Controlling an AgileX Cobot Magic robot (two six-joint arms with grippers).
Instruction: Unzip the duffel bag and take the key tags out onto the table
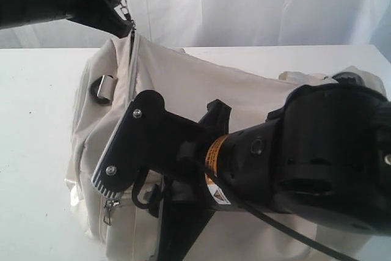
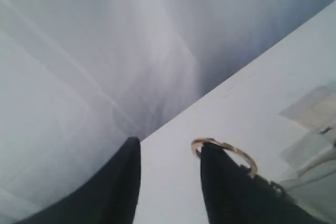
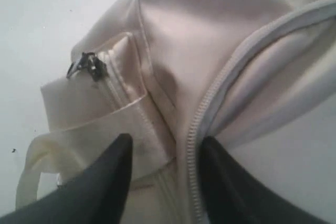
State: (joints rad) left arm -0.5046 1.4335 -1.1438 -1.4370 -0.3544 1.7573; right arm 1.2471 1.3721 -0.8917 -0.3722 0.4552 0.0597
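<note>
The cream duffel bag (image 1: 201, 84) lies on the white table (image 1: 36, 151), its far end drawn up into a peak. There my left gripper (image 1: 126, 21) sits at the main zip's top. In the left wrist view my left gripper (image 2: 170, 148) is open, and a gold metal ring (image 2: 231, 153) is hooked over one fingertip (image 2: 210, 153). My right gripper (image 3: 167, 145) is open, its fingers resting on the duffel bag (image 3: 184, 35) either side of a closed zip (image 3: 195, 140). The key tags are out of view.
A side pocket with a dark zip pull (image 3: 86, 65) faces the front, and the same zip pull (image 1: 109, 209) shows low on the bag. A silver D-ring (image 1: 98, 90) hangs on the bag's left. My right arm (image 1: 317, 151) blocks much of the bag. A pale curtain (image 1: 244, 4) stands behind.
</note>
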